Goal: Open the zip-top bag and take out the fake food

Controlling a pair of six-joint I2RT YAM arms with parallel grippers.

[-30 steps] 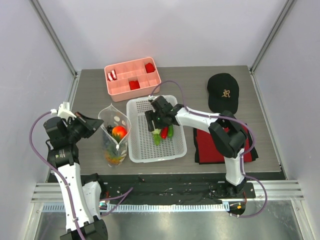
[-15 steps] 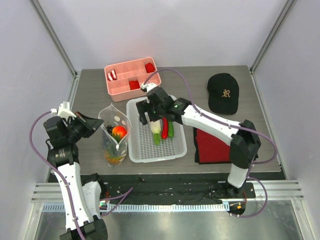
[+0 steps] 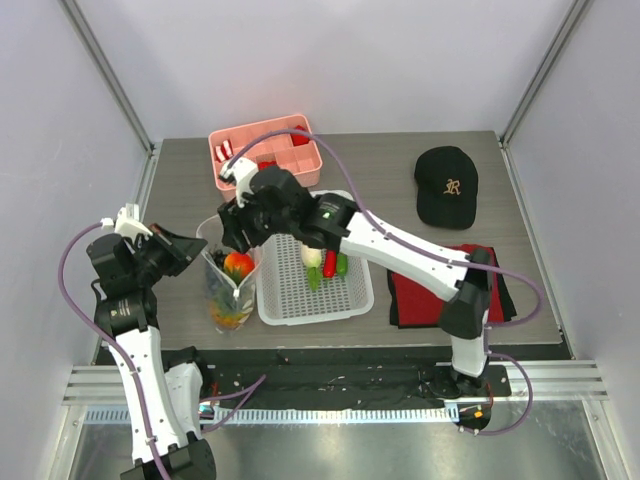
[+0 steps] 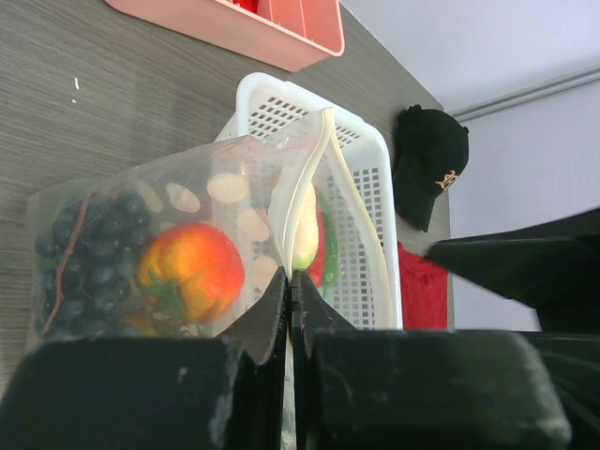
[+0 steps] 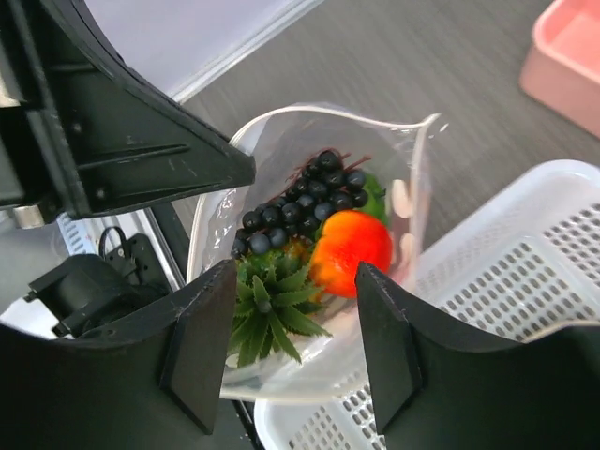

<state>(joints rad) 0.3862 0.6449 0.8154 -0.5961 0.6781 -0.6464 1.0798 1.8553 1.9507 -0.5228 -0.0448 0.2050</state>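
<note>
The right gripper [image 5: 294, 354], jaws apart, hangs over the open zip-top bag [image 3: 228, 290] by the table's [image 3: 180, 185] left edge. The left gripper [image 4: 291, 314] pinches the bag's rim. Best to descend straight and close on the fake food's tomato [image 5: 351, 251], clear of the plastic.

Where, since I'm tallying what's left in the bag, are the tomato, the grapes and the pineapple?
tomato [image 5: 352, 251], right wrist view, middle of its orange-red skin.
grapes [image 5: 298, 214], right wrist view, centre of the dark bunch.
pineapple [image 5: 272, 305], right wrist view, on its green crown.
</note>
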